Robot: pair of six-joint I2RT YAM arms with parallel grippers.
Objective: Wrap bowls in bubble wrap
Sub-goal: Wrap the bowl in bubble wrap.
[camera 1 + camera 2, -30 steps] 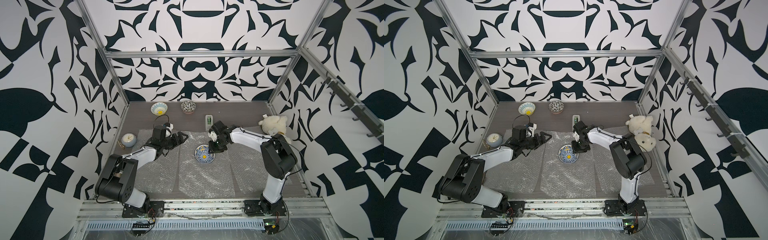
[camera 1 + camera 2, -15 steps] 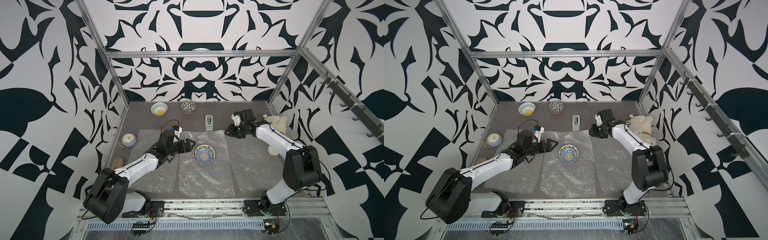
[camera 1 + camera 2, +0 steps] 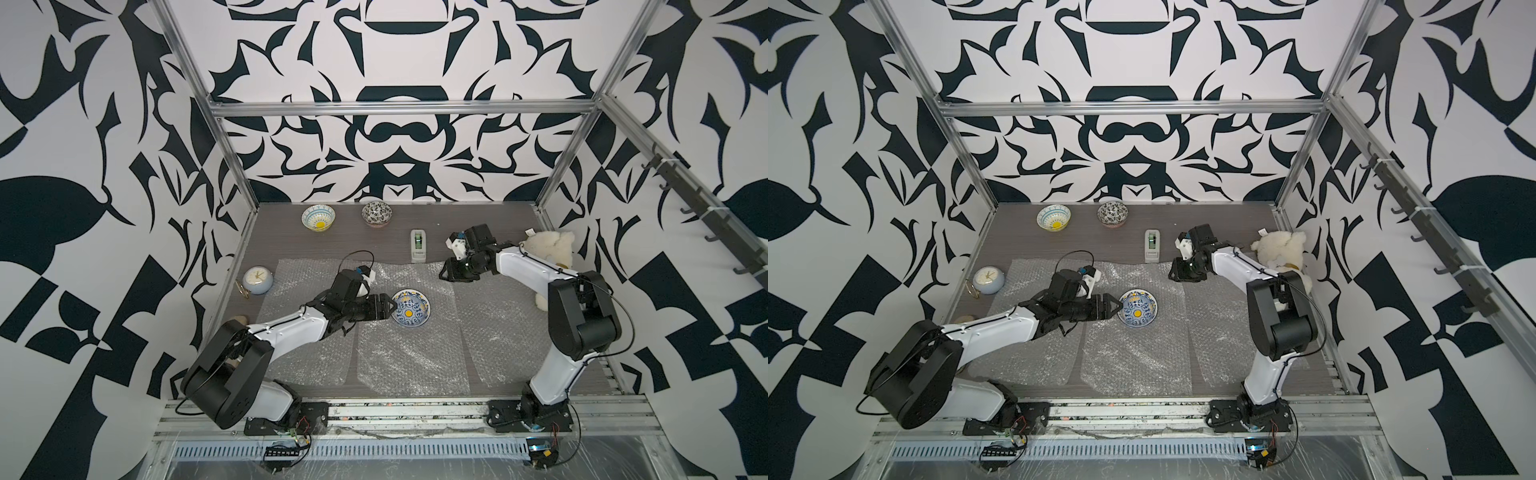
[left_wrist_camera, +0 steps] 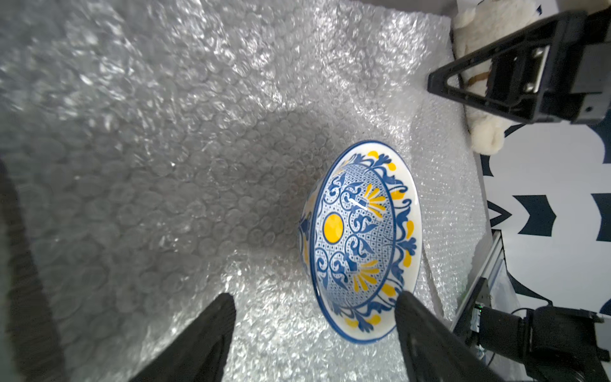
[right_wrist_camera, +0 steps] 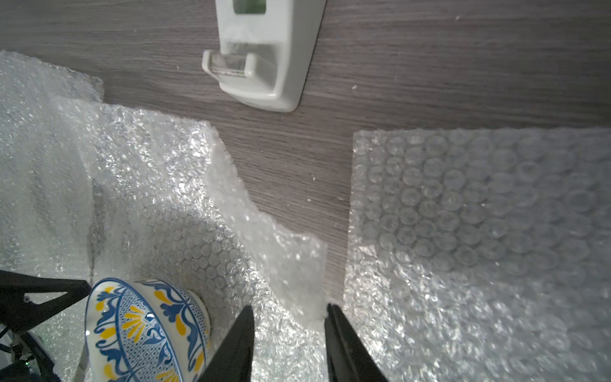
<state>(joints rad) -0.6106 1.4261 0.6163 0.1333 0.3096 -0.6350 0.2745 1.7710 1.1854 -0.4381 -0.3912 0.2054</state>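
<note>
The blue-patterned bowl (image 3: 410, 308) sits upright at centre frame in both top views, on the upper part of the middle bubble wrap sheet (image 3: 411, 365). The light blue bowl (image 3: 318, 217) and the floral bowl (image 3: 377, 213) stand bare on the surface (image 3: 478, 224) higher up. The left fingers (image 4: 201, 340) are spread wide and empty, just left of the bowl's rim (one tip overlaps it in the left wrist view). The right fingers (image 5: 342, 347) stand partly apart, astride that sheet's lifted upper-right corner.

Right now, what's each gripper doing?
Left gripper: open, empty, by the blue-patterned bowl.
Right gripper: open, bubble wrap corner between its jaws, not clamped.
</note>
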